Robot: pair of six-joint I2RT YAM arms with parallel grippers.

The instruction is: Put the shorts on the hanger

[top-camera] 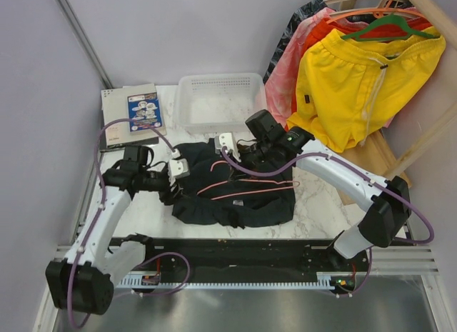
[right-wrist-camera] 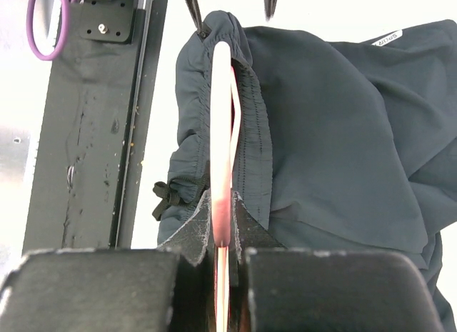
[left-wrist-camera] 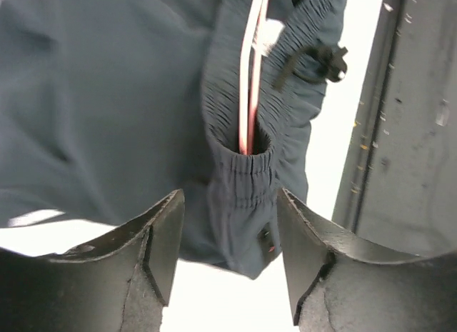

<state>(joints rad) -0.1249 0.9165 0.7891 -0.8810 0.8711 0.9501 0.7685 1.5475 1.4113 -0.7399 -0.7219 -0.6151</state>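
The right claw (right-wrist-camera: pixel 223 235) is clamped shut on the bar of the hanger (right-wrist-camera: pixel 222 118), judging by the wrist view, to keep the thin pink frame steady while fabric is worked over it. The bar runs away from the fingers and disappears into the waistband of the shorts (top-camera: pixel 243 207). The shorts lie bunched on the desk (top-camera: pixel 314 203) between the two arms, with one end of the hanger tucked inside the elastic opening and the rest of the frame lying on top of the cloth. The left claw (left-wrist-camera: pixel 228 210) stands open with the gathered waistband lying between its fingers, gripping nothing. That looks like a let-go after feeding the band over the hanger's end, so the task seems partly done. By count: one pair of dark shorts, one pink hanger, two claws, one white basket (top-camera: pixel 218 82) and one booklet (top-camera: pixel 143 111) at the back of the desk. On the rail beyond hang one pair of yellow shorts (top-camera: pixel 357 89) and one green hanger (top-camera: pixel 389 25) — the orange hangers there overlap too much to count.
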